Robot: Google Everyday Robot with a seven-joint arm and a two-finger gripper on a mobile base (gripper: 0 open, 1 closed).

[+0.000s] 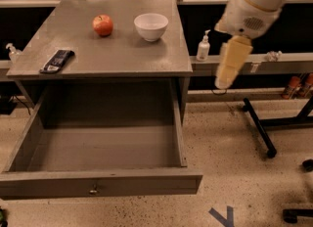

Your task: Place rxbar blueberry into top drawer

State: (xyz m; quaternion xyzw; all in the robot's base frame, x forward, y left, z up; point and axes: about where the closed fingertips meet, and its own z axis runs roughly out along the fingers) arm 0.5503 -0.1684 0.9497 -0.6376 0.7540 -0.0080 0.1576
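Observation:
The rxbar blueberry (57,60) is a flat dark bar with white patches, lying at the front left corner of the grey table top (117,57). The top drawer (102,181) is pulled fully out below the table, with nothing inside and a round metal knob (94,189) on its front panel. My gripper (231,64) hangs pointing down from the white arm, to the right of the table beyond its right edge. It is well apart from the bar and holds nothing that I can see.
A red apple (103,25) and a white bowl (151,26) stand at the back of the table top. A pump bottle (203,46) stands on a rail right of the table. Black stand legs (259,128) cross the floor at right.

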